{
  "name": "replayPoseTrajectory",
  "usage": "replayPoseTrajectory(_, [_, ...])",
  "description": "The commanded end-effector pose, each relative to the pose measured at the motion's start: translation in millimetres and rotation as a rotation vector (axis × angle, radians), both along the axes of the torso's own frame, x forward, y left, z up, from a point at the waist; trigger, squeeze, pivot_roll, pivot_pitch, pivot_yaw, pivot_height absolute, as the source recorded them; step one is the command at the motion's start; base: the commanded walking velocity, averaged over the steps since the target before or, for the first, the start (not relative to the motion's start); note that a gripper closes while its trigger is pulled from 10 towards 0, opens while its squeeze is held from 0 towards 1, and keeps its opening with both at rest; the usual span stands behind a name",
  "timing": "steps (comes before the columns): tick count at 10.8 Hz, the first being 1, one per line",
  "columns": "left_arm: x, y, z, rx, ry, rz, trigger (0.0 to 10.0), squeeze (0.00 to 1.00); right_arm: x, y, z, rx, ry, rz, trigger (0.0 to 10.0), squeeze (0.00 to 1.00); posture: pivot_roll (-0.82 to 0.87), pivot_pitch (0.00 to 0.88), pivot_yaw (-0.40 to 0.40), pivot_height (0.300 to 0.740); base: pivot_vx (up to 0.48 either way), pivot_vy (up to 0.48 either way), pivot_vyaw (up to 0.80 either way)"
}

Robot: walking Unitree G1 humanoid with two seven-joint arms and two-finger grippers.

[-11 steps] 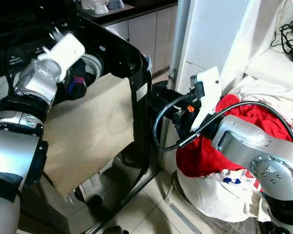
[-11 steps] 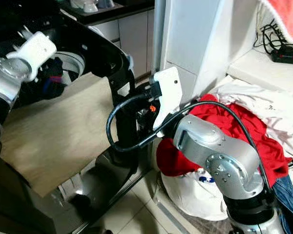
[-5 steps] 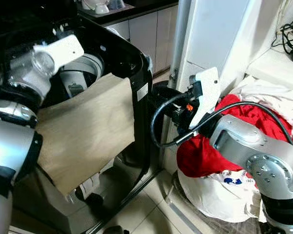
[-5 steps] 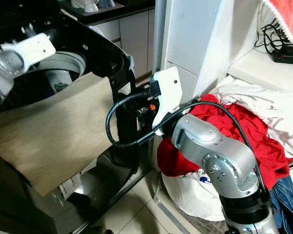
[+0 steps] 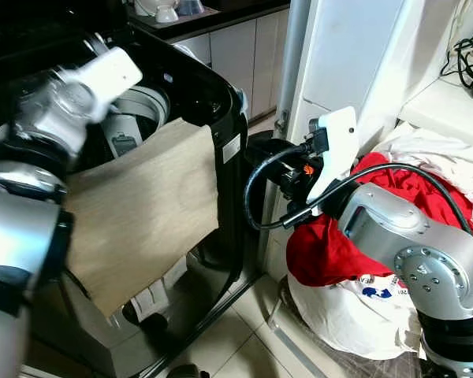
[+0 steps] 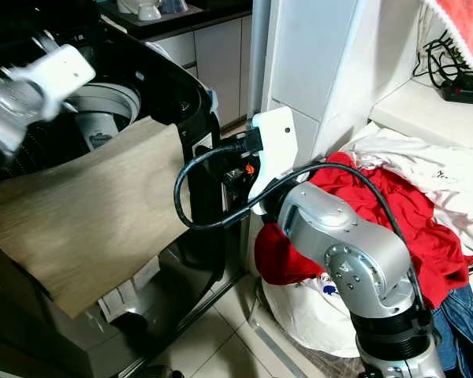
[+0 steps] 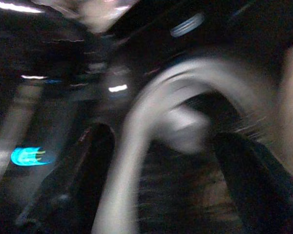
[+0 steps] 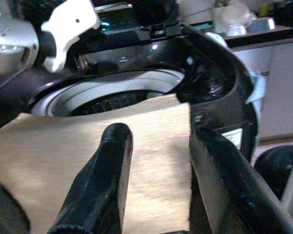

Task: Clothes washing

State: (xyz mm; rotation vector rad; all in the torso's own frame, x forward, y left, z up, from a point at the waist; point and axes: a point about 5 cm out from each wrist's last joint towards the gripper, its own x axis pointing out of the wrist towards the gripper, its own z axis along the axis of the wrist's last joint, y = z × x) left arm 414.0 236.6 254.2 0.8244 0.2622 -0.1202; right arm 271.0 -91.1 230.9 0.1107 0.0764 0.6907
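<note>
Black top-loading washing machine (image 5: 213, 87) is taken as reference. Tan cloth (image 5: 142, 213) is draped over its front rim, hanging down outside. Left gripper (image 7: 161, 161) is held above the drum opening, fingers (image 7: 88, 165) spread wide, empty. Right gripper (image 8: 158, 165) is beside the machine's corner, fingers (image 8: 110, 175) apart, empty. Red garment (image 5: 355, 244) lies on the laundry pile beside the machine.

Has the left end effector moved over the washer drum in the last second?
No. The left end effector was already above the drum opening; it is still at about the same place, fingers open and empty.
</note>
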Motion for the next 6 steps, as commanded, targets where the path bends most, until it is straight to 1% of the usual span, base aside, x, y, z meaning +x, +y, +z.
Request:
replayPoseTrajectory(1, [2.0,-15.3,5,-0.237,-0.04,-0.078,10.0,0.0,3.1,-9.5,4,0.002,-0.034,-0.088,10.0,0.0,-0.1,0.0,0.079,0.74,0.0,0.0,0.0])
replayPoseTrajectory(2, [3.5,-31.4,10,-0.421,-0.093,-0.158,10.0,0.0,7.6,-18.5,3,-0.013,-0.04,-0.181,10.0,0.0,-0.1,0.0,0.075,0.74,0.0,0.0,0.0])
replayPoseTrajectory(3, [2.6,-50.4,18,-0.645,-0.158,-0.263,10.0,0.0,18.0,-39.2,-2,-0.052,-0.031,-0.367,10.0,0.0,-0.11,0.0,0.073,0.74,0.0,0.0,0.0])
replayPoseTrajectory(4, [-1.8,-66.5,21,-0.779,-0.204,-0.343,10.0,0.0,24.9,-63.8,-9,-0.041,0.016,-0.542,10.0,0.25,-0.1,0.0,0.067,0.74,0.0,0.0,0.0])
replayPoseTrajectory(5, [-7.0,-77.5,21,-0.85,-0.217,-0.404,10.0,0.0,26.8,-81.2,-14,-0.035,0.051,-0.651,10.0,0.77,-0.1,0.0,0.064,0.74,0.0,0.0,0.0])
replayPoseTrajectory(6, [-11.9,-85.1,20,-0.879,-0.227,-0.454,10.0,0.0,26.6,-91.9,-18,-0.056,0.067,-0.704,10.0,1.0,-0.1,0.0,0.064,0.74,0.0,0.0,0.0])
